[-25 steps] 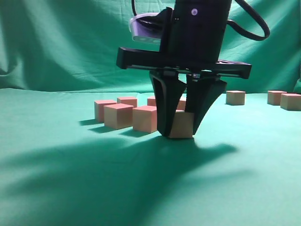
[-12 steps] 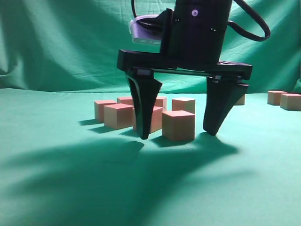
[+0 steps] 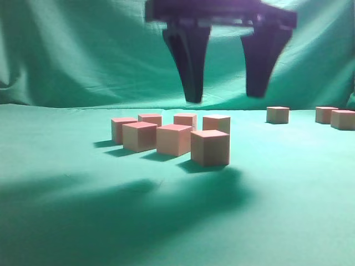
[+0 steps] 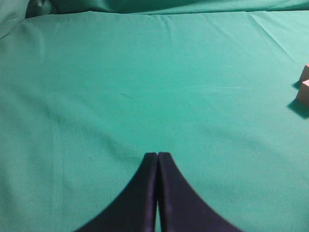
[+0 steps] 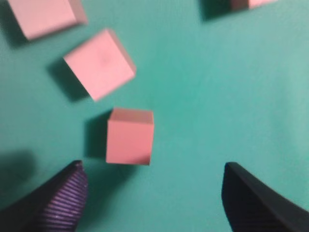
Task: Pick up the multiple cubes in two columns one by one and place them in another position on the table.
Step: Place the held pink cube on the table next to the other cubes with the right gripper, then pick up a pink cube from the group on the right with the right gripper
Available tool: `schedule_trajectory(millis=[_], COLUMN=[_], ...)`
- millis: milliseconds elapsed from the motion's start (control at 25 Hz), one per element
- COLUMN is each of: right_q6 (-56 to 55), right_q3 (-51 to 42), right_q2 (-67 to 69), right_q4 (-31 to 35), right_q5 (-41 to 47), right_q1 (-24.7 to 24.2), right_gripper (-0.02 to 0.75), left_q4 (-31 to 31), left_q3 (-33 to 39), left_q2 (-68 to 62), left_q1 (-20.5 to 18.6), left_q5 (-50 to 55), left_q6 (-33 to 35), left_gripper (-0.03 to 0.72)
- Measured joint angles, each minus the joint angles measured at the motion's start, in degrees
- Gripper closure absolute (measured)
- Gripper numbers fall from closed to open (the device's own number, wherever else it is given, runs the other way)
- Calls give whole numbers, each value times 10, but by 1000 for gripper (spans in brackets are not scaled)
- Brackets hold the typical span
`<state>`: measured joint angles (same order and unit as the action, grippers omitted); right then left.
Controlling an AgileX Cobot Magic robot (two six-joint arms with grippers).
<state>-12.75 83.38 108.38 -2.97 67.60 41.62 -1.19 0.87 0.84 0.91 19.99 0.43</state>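
Several reddish-pink cubes stand in two short rows on the green table (image 3: 294, 199); the nearest cube (image 3: 210, 147) sits free at the front right of the group. My right gripper (image 3: 224, 97) hangs open well above it, holding nothing. In the right wrist view that cube (image 5: 129, 136) lies on the cloth just ahead of the open right gripper (image 5: 152, 170), nearer the ribbed left finger (image 5: 58, 198). More cubes (image 5: 100, 63) lie beyond it. My left gripper (image 4: 157, 155) is shut and empty over bare cloth, with two cubes (image 4: 304, 92) at the frame's right edge.
Three more cubes stand apart at the far right, one (image 3: 277, 114) alone and a pair (image 3: 335, 117) near the frame edge. The green backdrop (image 3: 83, 55) rises behind the table. Open cloth stretches in front of the group.
The right gripper opened, left the cube standing on the cloth at the front of the group, then rose straight up clear of it.
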Motion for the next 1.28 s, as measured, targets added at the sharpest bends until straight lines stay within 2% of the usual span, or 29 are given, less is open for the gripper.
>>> schedule_trajectory(millis=[40,80,240,480,560,680,960,1120,1280], right_q6=[0,0,0,-2,-10,-15,-15,-15,-8], right_q3=[21,38,87,102,102,103,103,103,103], right_q2=[0,0,-7,-59,-78,-92,-80,-47,4], right_q4=[-1,-5,-37,-184,-216,-224,-205,-191,-149], right_q5=[11,15,21,29,30,30,33,33,23], right_q1=[0,0,0,-2,-19,-76,-254,-319,-363], right_gripper=[157,197,183,183,183,183,183,183,183], left_q4=[0,0,0,0,0,0,0,0,0], left_q3=[0,0,0,0,0,0,0,0,0], left_q2=[0,0,0,0,0,0,0,0,0], left_q1=[0,0,0,0,0,0,0,0,0], left_q5=[0,0,0,0,0,0,0,0,0], left_q6=[0,0,0,0,0,0,0,0,0], left_gripper=[688,688,688,688,688,688,688,688,688])
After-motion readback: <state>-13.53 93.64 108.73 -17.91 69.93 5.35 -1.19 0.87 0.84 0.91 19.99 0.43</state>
